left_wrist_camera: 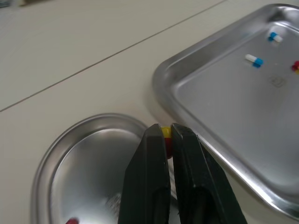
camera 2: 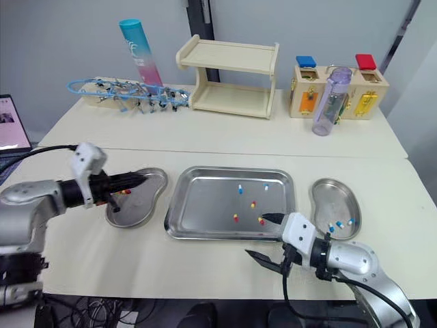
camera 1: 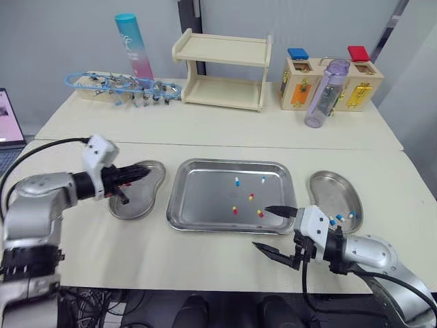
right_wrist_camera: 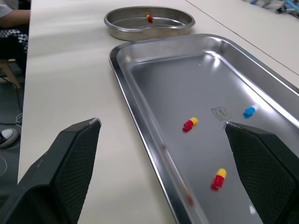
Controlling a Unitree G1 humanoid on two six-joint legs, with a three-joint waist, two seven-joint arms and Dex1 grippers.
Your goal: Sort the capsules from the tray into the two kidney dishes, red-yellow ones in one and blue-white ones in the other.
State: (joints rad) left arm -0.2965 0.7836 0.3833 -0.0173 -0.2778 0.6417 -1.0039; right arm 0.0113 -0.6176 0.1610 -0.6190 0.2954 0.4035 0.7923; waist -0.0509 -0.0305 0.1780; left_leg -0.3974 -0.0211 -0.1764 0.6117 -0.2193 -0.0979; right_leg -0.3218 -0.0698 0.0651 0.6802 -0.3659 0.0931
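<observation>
Pinching red-yellow capsule (left_wrist_camera: 165, 132), left jaws over kidney dish (left_wrist_camera: 70, 136), tray stamp (right_wrist_camera: 220, 112) unreadable

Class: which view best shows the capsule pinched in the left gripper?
Left wrist view: the red-yellow capsule sits close up between the left gripper's fingers, above the kidney dish. The eye views show that gripper over the dish, the capsule too small to make out.
</observation>
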